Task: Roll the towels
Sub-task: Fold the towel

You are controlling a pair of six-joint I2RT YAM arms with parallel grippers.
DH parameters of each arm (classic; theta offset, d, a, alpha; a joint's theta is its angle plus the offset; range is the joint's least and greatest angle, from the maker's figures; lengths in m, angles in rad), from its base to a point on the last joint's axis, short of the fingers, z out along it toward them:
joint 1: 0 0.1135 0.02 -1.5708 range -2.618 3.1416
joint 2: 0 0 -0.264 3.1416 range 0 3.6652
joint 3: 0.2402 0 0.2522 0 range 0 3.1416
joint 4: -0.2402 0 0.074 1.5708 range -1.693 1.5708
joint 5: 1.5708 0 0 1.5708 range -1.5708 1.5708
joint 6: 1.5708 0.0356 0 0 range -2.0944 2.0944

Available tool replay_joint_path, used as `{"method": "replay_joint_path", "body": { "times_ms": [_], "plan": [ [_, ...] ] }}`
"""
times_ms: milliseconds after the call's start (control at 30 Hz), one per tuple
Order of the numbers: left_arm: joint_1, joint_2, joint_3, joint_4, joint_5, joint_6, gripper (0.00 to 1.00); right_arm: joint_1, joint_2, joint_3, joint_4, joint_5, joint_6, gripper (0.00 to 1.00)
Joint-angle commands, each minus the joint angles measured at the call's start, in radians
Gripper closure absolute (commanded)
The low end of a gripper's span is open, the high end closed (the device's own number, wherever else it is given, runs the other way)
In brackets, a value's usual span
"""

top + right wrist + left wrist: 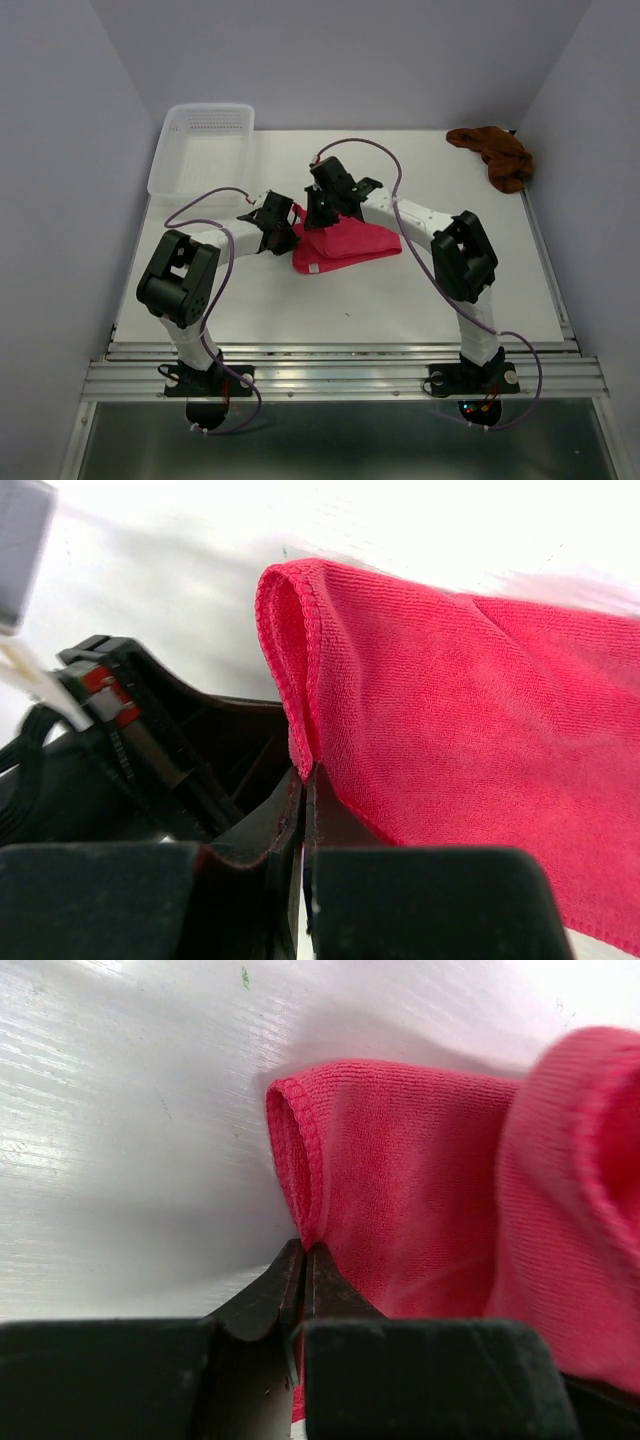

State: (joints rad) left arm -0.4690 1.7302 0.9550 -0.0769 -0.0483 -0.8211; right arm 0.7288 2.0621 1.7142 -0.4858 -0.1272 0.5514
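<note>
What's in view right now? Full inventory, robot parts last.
pink towel: 1, bright pink-red, mid-table between the two arms, its left edge pinched
brown towel: 1, rust brown, crumpled at the far right corner of the table, untouched
basket: 1, white perforated plastic, far left corner of the table
table: 1, white top
left arm: 1, black and white, reaching in to the pink towel's left edge
right arm: 1, black and white, reaching across to the same edge
left jaws: shut on the pink towel's hemmed edge
right jaws: shut on the pink towel's hemmed edge
</note>
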Motion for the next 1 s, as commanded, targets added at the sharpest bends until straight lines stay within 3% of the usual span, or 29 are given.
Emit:
{"method": "replay_joint_path", "body": {
  "times_ms": [0,233,400,633,967],
  "plan": [
    [0.003,-0.038,-0.027,-0.009,0.007,-0.006,0.98,0.011,0.030,0.035,0.059,-0.032,0.018,0.99],
    [0.003,-0.038,-0.027,-0.012,0.005,-0.013,0.98,0.020,0.078,0.009,0.131,-0.095,0.059,0.98],
    [0.003,-0.050,-0.032,-0.021,-0.007,-0.027,0.94,0.020,0.090,0.001,0.133,-0.091,0.076,0.87],
    [0.003,-0.104,-0.025,-0.092,-0.073,-0.052,0.75,0.020,0.073,-0.010,0.133,-0.101,0.078,0.66],
    [0.006,-0.213,-0.039,-0.210,-0.166,-0.076,0.60,0.011,-0.019,-0.033,0.131,-0.118,0.051,0.44]
  ]
}}
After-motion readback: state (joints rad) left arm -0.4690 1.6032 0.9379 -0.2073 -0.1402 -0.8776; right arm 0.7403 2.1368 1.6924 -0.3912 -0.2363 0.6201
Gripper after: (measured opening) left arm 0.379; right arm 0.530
